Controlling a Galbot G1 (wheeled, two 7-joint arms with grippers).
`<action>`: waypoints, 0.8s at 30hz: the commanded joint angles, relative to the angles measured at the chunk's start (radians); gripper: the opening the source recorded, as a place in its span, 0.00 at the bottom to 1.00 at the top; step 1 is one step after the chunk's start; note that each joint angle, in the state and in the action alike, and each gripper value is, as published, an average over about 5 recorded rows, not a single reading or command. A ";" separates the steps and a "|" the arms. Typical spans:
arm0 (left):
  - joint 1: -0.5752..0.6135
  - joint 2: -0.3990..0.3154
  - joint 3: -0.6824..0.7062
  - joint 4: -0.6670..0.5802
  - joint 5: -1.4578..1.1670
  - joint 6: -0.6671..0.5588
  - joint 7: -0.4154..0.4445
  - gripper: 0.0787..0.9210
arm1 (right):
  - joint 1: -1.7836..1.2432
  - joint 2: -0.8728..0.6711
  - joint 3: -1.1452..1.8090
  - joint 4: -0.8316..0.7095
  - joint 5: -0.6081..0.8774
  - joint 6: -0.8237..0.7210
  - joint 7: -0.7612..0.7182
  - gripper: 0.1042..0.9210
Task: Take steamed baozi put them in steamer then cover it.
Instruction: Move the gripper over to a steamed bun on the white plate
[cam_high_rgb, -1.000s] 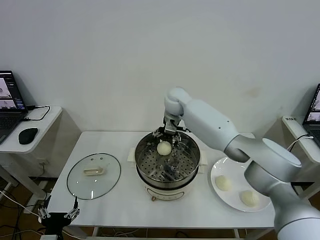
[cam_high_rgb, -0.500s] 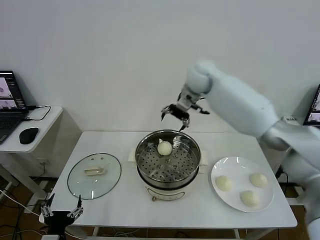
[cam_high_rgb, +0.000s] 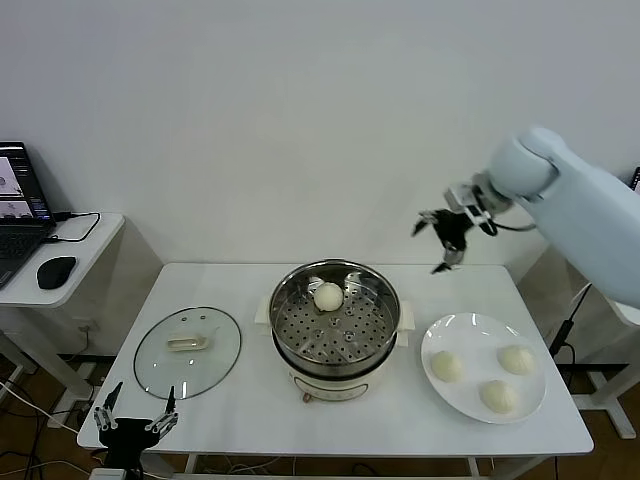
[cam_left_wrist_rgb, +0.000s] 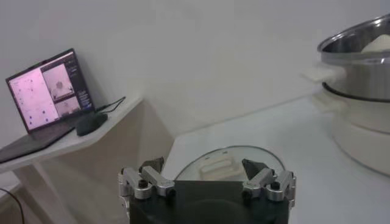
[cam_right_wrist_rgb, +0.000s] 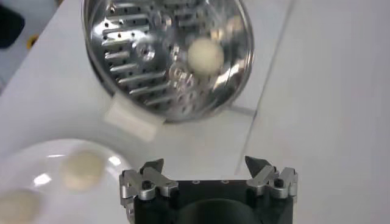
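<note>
In the head view, the steamer (cam_high_rgb: 335, 325) is standing in the middle of the white table (cam_high_rgb: 250, 400), and one bun (cam_high_rgb: 328, 296) is lying on its perforated tray toward the back. The glass lid (cam_high_rgb: 188, 351) is lying flat on the table to the robot's left of the pot, apart from it. Three more buns (cam_high_rgb: 447, 366) are sitting on a white plate (cam_high_rgb: 440, 340) on the pot's right side. The right gripper (cam_high_rgb: 447, 239) is hanging in the air above the table, behind the plate, fingers spread and holding nothing. The left gripper (cam_high_rgb: 135, 424) is waiting low at the table's front left corner, also spread open.

In the left wrist view, the left gripper (cam_left_wrist_rgb: 207, 181) is empty, with the lid (cam_left_wrist_rgb: 228, 164) just beyond it and the steamer (cam_left_wrist_rgb: 359, 91) farther off.

In the right wrist view, the right gripper (cam_right_wrist_rgb: 209, 178) is gaping empty above the table, the steamer (cam_right_wrist_rgb: 167, 55) with its single bun (cam_right_wrist_rgb: 205, 56) and the plate (cam_right_wrist_rgb: 36, 164) both showing below it
</note>
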 joint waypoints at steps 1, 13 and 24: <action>0.016 0.002 0.007 -0.003 -0.001 -0.001 -0.004 0.88 | -0.315 -0.197 0.111 0.158 -0.090 -0.243 0.013 0.88; 0.018 -0.004 0.005 0.019 0.006 0.000 -0.003 0.88 | -0.449 -0.077 0.138 0.080 -0.212 -0.201 0.039 0.88; -0.013 -0.006 0.002 0.048 0.014 0.006 0.004 0.88 | -0.498 0.004 0.137 0.001 -0.248 -0.182 0.054 0.88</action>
